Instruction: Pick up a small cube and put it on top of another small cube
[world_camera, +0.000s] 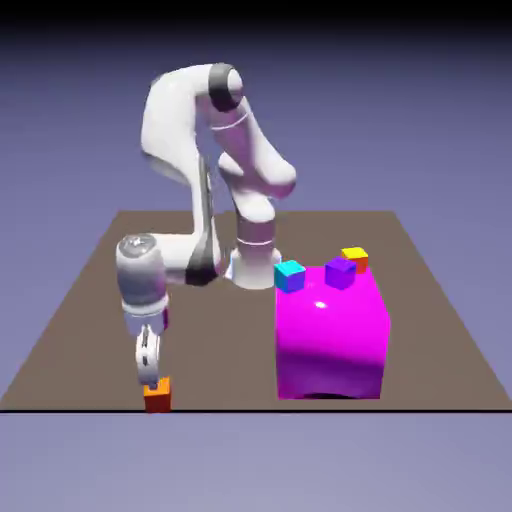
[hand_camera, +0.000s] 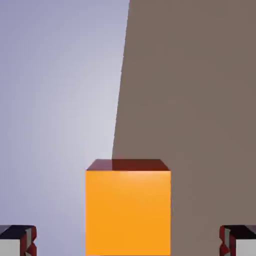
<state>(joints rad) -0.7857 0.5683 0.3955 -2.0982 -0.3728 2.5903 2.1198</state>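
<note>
The small cube (world_camera: 157, 397), orange on top with red sides, sits at the table's front edge on the exterior view's left. My gripper (world_camera: 152, 380) points straight down right over it, fingers reaching to about its top. In the hand view the small cube (hand_camera: 128, 210) fills the lower middle, and the two fingertips (hand_camera: 17, 241) show far out at the bottom corners with clear gaps to the cube's sides. The gripper (hand_camera: 128, 244) is open and holds nothing.
A big magenta block (world_camera: 332, 335) stands on the exterior view's right. On top of it are a cyan cube (world_camera: 290, 275), a purple cube (world_camera: 340, 272) and a yellow-topped orange-sided cube (world_camera: 354, 258). The table's edge (hand_camera: 120, 100) runs just beside the small cube.
</note>
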